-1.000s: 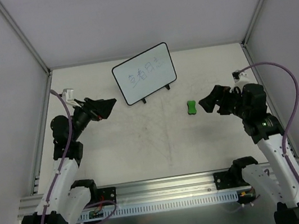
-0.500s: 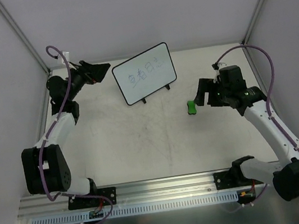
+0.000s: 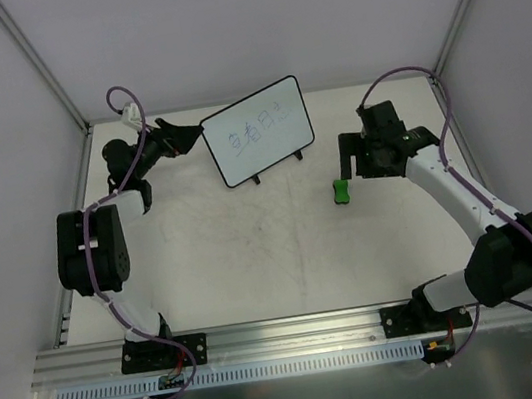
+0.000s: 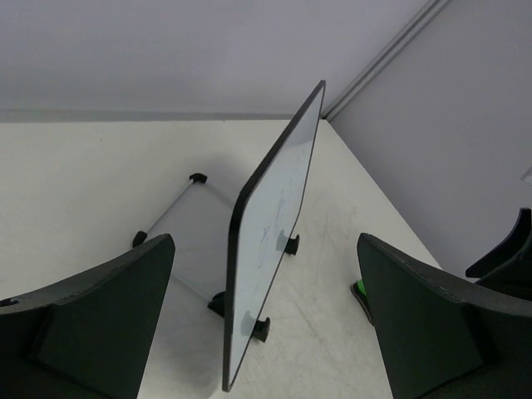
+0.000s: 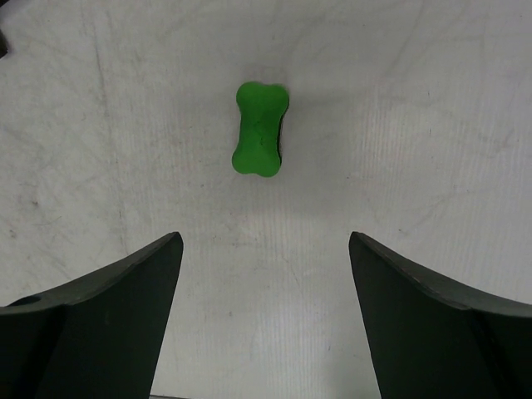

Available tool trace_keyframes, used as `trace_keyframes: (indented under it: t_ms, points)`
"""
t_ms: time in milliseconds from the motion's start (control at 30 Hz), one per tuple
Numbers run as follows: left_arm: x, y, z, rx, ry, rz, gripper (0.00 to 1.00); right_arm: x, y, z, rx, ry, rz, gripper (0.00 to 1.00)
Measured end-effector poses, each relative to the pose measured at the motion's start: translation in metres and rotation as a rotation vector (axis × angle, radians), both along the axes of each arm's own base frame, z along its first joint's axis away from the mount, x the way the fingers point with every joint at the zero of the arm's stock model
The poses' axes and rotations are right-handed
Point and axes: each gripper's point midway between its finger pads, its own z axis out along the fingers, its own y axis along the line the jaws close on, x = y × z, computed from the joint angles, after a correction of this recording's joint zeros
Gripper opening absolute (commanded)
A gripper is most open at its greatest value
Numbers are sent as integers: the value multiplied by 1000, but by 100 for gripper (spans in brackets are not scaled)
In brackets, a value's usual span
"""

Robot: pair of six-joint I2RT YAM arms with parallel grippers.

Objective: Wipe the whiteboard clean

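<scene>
The left gripper [image 3: 185, 137], fingers spread, sits just beside the whiteboard's left end, facing it edge-on. The whiteboard [image 3: 240, 163] stands near the tabletop's [image 3: 256, 262] far edge, long axis left-right, its face bearing writing [image 3: 261, 132]. Rightward and nearer lies the eraser [image 3: 342, 190], long axis far-to-near, just beside the spread right gripper [image 3: 350, 161], with bare tabletop around it.

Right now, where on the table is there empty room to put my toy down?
The big bare patch is the middle of the table, between the whiteboard at the back, the left arm and right arm at the sides, and the metal rail in front. It is crowded by the whiteboard's left edge, where the left gripper is, and around the green eraser near the right gripper.
</scene>
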Motion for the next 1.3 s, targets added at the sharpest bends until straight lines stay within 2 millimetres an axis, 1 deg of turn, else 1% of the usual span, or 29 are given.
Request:
trace_keyframes:
  t_ms: [33,100,167,200,267,367,400,467,567,767,800,867,967,1000,1200,1267,1300]
  points:
    - [2,0,-7,-1,17,-1,93,2,0,-4,-9,10,0,85]
    - [8,0,-15,-1,31,-2,92,6,0,-11,-28,35,-3,83]
    - [14,0,-17,-2,32,-4,91,10,-1,-19,-49,56,-9,79]
    - [16,-1,-18,-3,32,-7,91,12,-2,-24,-61,70,-12,75]
    - [19,-1,-17,-5,27,-11,90,15,-3,-31,-81,89,-13,74]
    - [21,-1,-14,-6,12,-14,90,18,-4,-41,-100,118,-14,74]
    - [21,-2,-13,-6,11,-15,90,20,-3,-43,-104,124,-13,75]
    - [21,-2,-13,-5,10,-23,90,24,-1,-48,-112,137,-11,77]
    - [20,-3,-15,-4,11,-32,89,28,4,-57,-127,158,-2,78]
    - [22,-4,-23,-3,23,-37,89,30,12,-86,-154,222,17,76]
    - [22,-4,-23,-3,24,-37,89,31,13,-90,-156,230,18,71]
    - [22,-4,-23,-3,25,-40,89,32,14,-97,-159,241,15,70]
    - [20,-6,-22,0,18,-52,89,37,16,-103,-158,248,11,68]
    - [20,-6,-22,0,17,-54,89,39,17,-104,-155,246,10,63]
    - [19,-6,-20,1,6,-59,89,50,21,-112,-151,241,3,63]
    - [19,-6,-20,1,3,-60,89,52,22,-116,-153,246,1,53]
    - [19,-7,-20,2,2,-61,89,52,22,-118,-154,250,0,51]
